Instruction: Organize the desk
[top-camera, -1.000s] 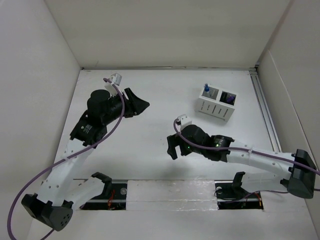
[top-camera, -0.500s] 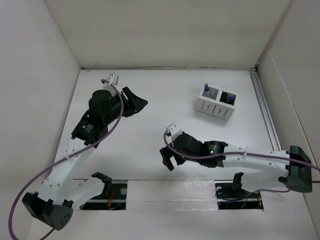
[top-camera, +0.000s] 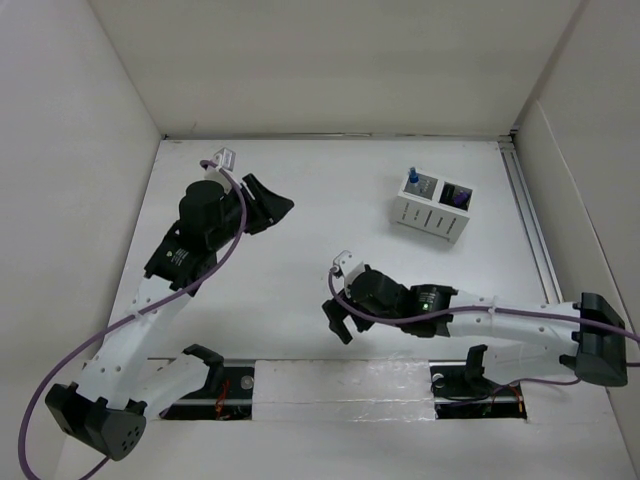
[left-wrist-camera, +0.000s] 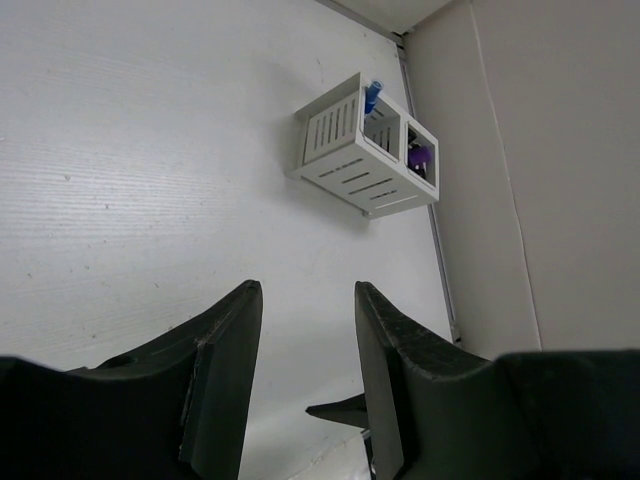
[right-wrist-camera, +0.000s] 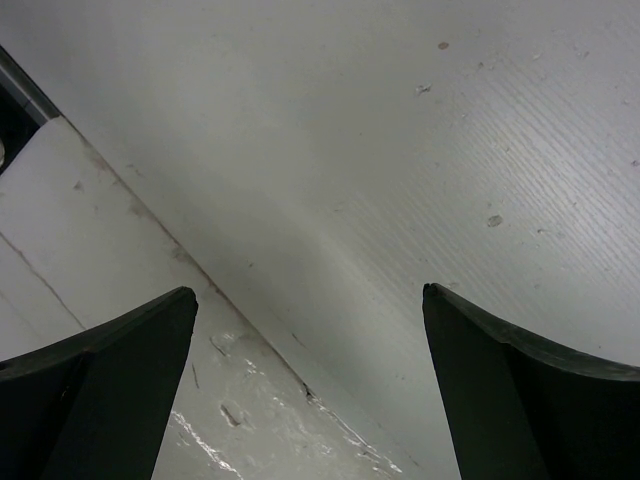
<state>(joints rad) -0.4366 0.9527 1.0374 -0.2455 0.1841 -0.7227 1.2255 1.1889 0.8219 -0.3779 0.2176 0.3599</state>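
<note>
The desk (top-camera: 330, 190) is a flat white tabletop between white walls. My left gripper (top-camera: 283, 210) hangs above its left middle, open and empty; in the left wrist view (left-wrist-camera: 305, 295) its jaws stand a small gap apart over bare desk (left-wrist-camera: 150, 180). My right gripper (top-camera: 336, 322) is low near the front edge, open wide and empty; the right wrist view (right-wrist-camera: 310, 295) shows bare desk (right-wrist-camera: 400, 130) and the front strip between its jaws.
A small white organizer box (top-camera: 432, 208) stands at the back right with a blue item (top-camera: 411, 178) and a purple item (top-camera: 458, 198) in it; it also shows in the left wrist view (left-wrist-camera: 366, 150). A metal rail (top-camera: 530, 220) runs along the right wall.
My right gripper has moved left and toward the front edge of the desk. My left gripper has barely moved.
</note>
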